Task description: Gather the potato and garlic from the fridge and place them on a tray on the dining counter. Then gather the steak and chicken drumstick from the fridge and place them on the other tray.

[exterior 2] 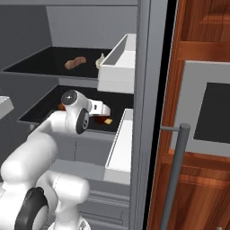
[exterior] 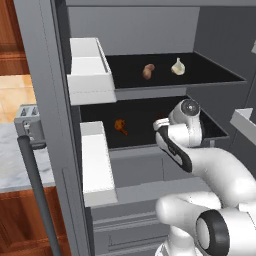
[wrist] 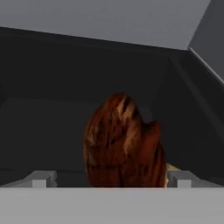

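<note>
Steak (wrist: 124, 142) lies on the fridge's (exterior: 50, 75) lower shelf (exterior: 145, 112), directly ahead of the pincer (wrist: 111, 179) and between its two fingertips (wrist: 41, 178), which stand wide apart and grip nothing. Reddish-brown, marbled, lumpy surface. In the right base view the pincer (exterior 2: 104, 110) reaches over that shelf, steak (exterior 2: 99, 120) just beneath it. Drumstick (exterior: 120, 126) lies on the same shelf, to the arm's left. Potato (exterior: 148, 71) and garlic (exterior: 178, 66) sit near each other on the upper shelf (exterior: 200, 67)
</note>
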